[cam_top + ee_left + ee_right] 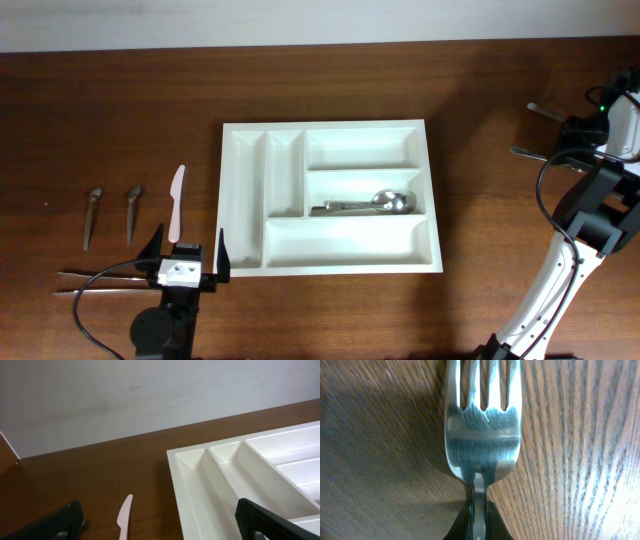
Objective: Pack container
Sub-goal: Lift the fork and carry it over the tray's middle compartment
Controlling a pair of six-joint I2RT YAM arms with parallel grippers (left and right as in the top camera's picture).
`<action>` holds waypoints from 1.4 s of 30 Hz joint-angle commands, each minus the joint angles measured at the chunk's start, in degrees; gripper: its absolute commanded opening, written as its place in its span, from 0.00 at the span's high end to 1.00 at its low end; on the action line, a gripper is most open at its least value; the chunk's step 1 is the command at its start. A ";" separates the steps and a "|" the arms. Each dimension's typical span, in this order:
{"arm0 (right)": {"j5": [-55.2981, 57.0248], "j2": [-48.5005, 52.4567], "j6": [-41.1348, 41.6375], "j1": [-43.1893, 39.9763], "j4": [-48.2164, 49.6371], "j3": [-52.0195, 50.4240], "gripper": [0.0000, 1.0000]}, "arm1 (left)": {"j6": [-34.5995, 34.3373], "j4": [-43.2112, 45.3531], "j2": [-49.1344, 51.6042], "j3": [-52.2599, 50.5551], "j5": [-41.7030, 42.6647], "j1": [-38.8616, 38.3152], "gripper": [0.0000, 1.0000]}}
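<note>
The right end effector is closed firmly on a metal fork. It holds the thin neck just below the tines, and the fork lies flat on the desk. In the overhead view this arm is at the 3 o'clock edge. The container lies in the middle of the desk, well apart from the arm, toward 9 o'clock.

The step in hand seems to be picking up the fork to pack it. The hold is near the tines, so I think the long handle may sag or swing. It is better to lift straight up and slowly, then check that the fork stays level before moving across.

The middle long compartment already has spoons. The long compartments at 12 and 6 o'clock of it are free, so one of them would fit. The fork should be turned along the slot and lowered close to the bottom before release.

The left end effector waits at 7 o'clock with its jaws wide apart and nothing in them, near a plastic knife.
</note>
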 commanded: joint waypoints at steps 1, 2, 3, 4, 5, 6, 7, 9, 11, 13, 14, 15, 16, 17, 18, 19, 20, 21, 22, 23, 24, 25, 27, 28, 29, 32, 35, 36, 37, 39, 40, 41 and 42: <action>-1.57 -0.17 -2.19 1.09 -0.61 2.36 0.96 | 0.94 0.13 -0.39 -0.48 -0.39 0.35 0.01; -1.40 -0.37 -3.10 1.42 -0.63 3.41 0.96 | 0.92 0.13 -0.39 -0.48 -0.39 0.33 0.01; -1.14 -0.70 -3.63 1.84 -0.72 4.44 0.96 | 0.94 0.13 -0.39 -0.48 -0.37 0.35 0.01; -0.66 -1.09 -3.61 2.43 -1.36 5.84 0.96 | 0.92 0.13 -0.39 -0.48 -0.39 0.33 0.01; -0.26 -1.44 -3.61 2.93 -1.90 7.02 0.96 | 0.92 0.13 -0.39 -0.48 -0.37 0.33 0.01; 0.07 -1.86 -3.58 3.52 -2.40 8.17 0.96 | 0.94 0.13 -0.39 -0.48 -0.39 0.33 0.01; 0.17 -2.25 -3.58 4.13 -2.84 9.31 0.96 | 0.94 0.13 -0.39 -0.48 -0.39 0.35 0.01; 0.09 -3.02 -3.58 5.60 -4.09 11.82 0.96 | 0.94 0.13 -0.39 -0.48 -0.39 0.35 0.01; 0.04 -3.52 -3.54 7.21 -6.10 14.34 0.96 | 0.92 0.13 -0.39 -0.48 -0.39 0.33 0.01; -0.15 -3.61 -3.34 9.16 -9.05 17.16 0.96 | 0.94 0.13 -0.39 -0.48 -0.39 0.33 0.01; -0.28 -3.61 -3.30 10.25 -10.60 18.62 0.96 | 0.94 0.13 -0.39 -0.48 -0.39 0.35 0.01; -0.33 -3.61 -3.10 11.39 -11.93 19.87 0.96 | 0.92 0.13 -0.39 -0.48 -0.39 0.33 0.01; -0.39 -3.61 -2.36 12.85 -13.57 21.20 0.96 | 0.94 0.13 -0.39 -0.48 -0.39 0.33 0.01; -0.61 -3.63 -1.27 14.12 -15.41 22.51 0.96 | 0.94 0.13 -0.39 -0.48 -0.39 0.35 0.01; -0.90 -3.63 -0.20 15.41 -17.07 23.80 0.96 | 0.92 0.13 -0.39 -0.48 -0.39 0.33 0.01; -1.40 -3.63 0.35 16.76 -17.81 24.79 0.96 | 0.94 0.13 -0.39 -0.48 -0.39 0.33 0.01; -2.38 -3.76 -0.09 18.18 -17.81 25.51 0.96 | 0.94 0.13 -0.39 -0.48 -0.39 0.33 0.01; -3.41 -3.87 -0.11 19.63 -17.81 26.05 0.96 | 0.92 0.13 -0.39 -0.48 -0.39 0.33 0.01; -4.63 -3.91 -0.07 21.38 -17.81 26.49 0.96 | 0.92 0.13 -0.39 -0.48 -0.39 0.35 0.01; -5.79 -3.91 0.02 22.93 -17.81 26.77 0.96 | 0.92 0.13 -0.39 -0.48 -0.37 0.33 0.01; -6.88 -3.91 0.48 24.44 -17.81 26.80 0.96 | 0.94 0.13 -0.39 -0.48 -0.39 0.33 0.01; -7.96 -3.91 1.03 26.01 -17.81 26.80 0.96 | 0.94 0.13 -0.39 -0.48 -0.39 0.33 0.01; -9.38 -3.89 2.43 29.53 -17.81 26.73 0.96 | 0.94 0.13 -0.39 -0.48 -0.39 0.33 0.01; -9.38 -3.89 3.30 31.23 -17.81 26.64 0.96 | 0.94 0.13 -0.39 -0.48 -0.39 0.33 0.01; -9.20 -3.89 4.35 32.85 -17.81 26.64 0.96 | 0.92 0.13 -0.39 -0.48 -0.39 0.33 0.01; -8.00 -3.89 7.63 37.35 -17.81 26.56 0.96 | 0.94 0.13 -0.39 -0.48 -0.39 0.33 0.01; -4.96 -3.89 8.74 41.07 -17.81 26.56 0.96 | 0.92 0.13 -0.39 -0.48 -0.39 0.33 0.01; -4.37 -3.89 8.72 41.92 -17.81 26.56 0.96 | 0.94 0.13 -0.39 -0.48 -0.39 0.33 0.01; -4.22 -3.89 8.72 42.64 -17.84 26.56 0.96 | 0.92 0.13 -0.39 -0.48 -0.39 0.33 0.01; -4.20 -3.87 8.79 43.95 -17.81 26.56 0.96 | 0.94 0.13 -0.39 -0.48 -0.39 0.35 0.01; -4.11 -3.87 9.25 44.46 -17.81 26.49 0.96 | 0.94 0.13 -0.39 -0.48 -0.39 0.35 0.01; -3.78 -3.87 10.08 44.89 -17.81 26.14 0.96 | 0.94 0.13 -0.39 -0.48 -0.39 0.35 0.01; -3.26 -3.87 10.86 45.33 -17.81 25.73 0.95 | 0.94 0.13 -0.39 -0.48 -0.39 0.33 0.01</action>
